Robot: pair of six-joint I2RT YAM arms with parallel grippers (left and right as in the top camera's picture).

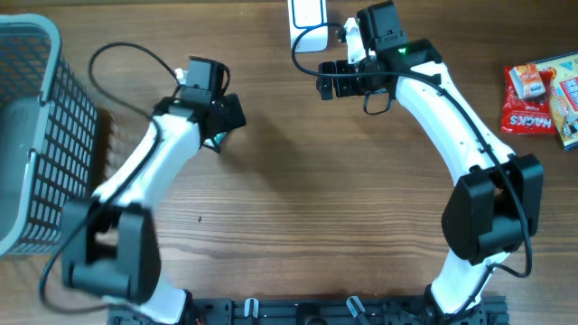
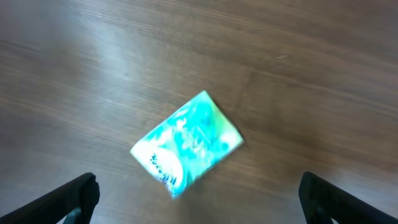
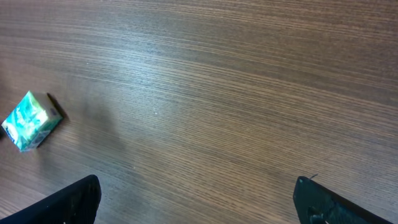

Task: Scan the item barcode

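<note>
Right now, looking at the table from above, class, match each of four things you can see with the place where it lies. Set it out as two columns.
Things
1. green packet
2. grey basket
3. red snack packets
4. white device

Places
A. far edge of the table, near the right gripper
B. left edge of the table
C. right edge of the table
D. on the bare wood, below the open left gripper

Pairs: 1-D, 2-B, 3-C, 4-A
</note>
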